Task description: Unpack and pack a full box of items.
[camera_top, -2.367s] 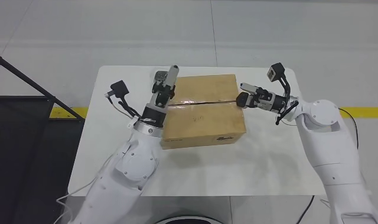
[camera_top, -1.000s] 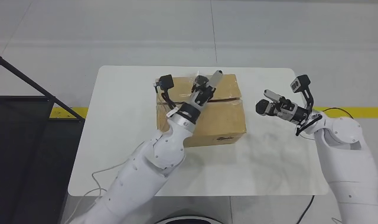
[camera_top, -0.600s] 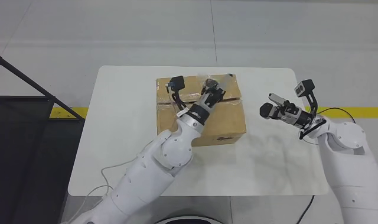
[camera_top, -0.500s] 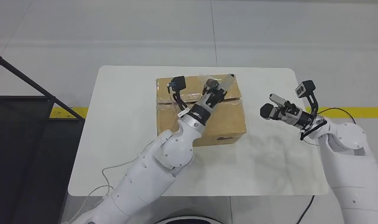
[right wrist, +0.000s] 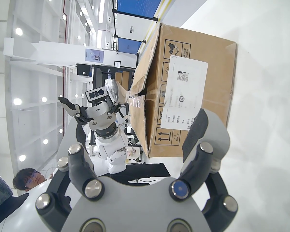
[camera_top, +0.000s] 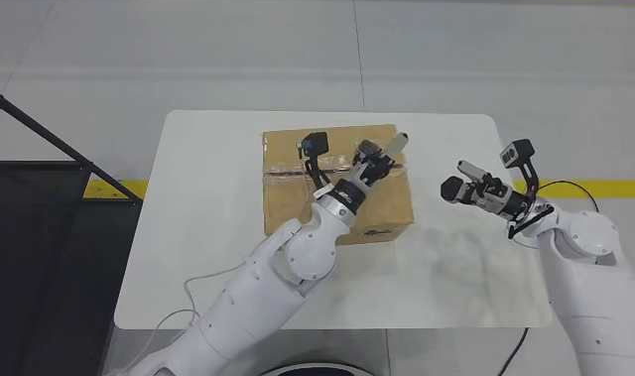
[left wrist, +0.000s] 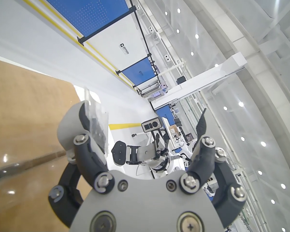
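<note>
The white table (camera_top: pixel 189 227) is occupied toward its far side by the cardboard box (camera_top: pixel 288 192). The left gripper (left wrist: pixel 143 112) is held above the box's top, near its right end, with fingers spread and nothing gripped. The right gripper (right wrist: pixel 140 121) is held apart from that end, likewise spread wide. A white label (right wrist: pixel 183 92) is stuck there. A scrap of clear film (left wrist: pixel 97 119) is stuck to one left finger pad.

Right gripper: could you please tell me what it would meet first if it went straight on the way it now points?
Most likely the labelled end face of the cardboard box, which lies straight ahead of the open right gripper; the table between looks free.
</note>
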### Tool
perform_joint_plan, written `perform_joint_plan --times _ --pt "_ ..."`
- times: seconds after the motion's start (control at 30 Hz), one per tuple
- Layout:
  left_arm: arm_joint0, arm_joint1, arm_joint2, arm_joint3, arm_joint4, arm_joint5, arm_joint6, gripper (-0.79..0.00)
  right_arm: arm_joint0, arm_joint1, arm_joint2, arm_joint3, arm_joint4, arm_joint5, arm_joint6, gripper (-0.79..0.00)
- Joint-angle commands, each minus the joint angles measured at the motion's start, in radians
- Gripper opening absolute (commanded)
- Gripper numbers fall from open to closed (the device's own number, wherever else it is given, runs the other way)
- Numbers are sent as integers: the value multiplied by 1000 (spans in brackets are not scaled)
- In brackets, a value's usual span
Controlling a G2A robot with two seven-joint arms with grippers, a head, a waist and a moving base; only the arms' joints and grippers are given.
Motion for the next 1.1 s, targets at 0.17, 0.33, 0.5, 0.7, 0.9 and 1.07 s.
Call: perform_joint_plan --times 0.17,0.33,0.5,0.7,0.9,1.07 --pt "-17 -23 20 42 13 5 14 0 -22 6 18 -5 6 -5 -1 0" --pt "-32 -42 38 77 17 10 34 0 -40 11 32 -13 12 -7 -2 0" --pt "-44 -60 50 106 20 6 41 0 -53 15 41 -23 15 -7 -4 0" --pt "-32 -68 29 69 31 -5 48 0 -58 18 45 -47 14 -20 -10 0" --pt "27 -49 -67 -100 74 7 14 0 -35 19 49 -112 22 -34 -26 0" --pt "125 -11 -246 -287 111 67 -124 0 57 11 -21 -150 33 10 6 0"
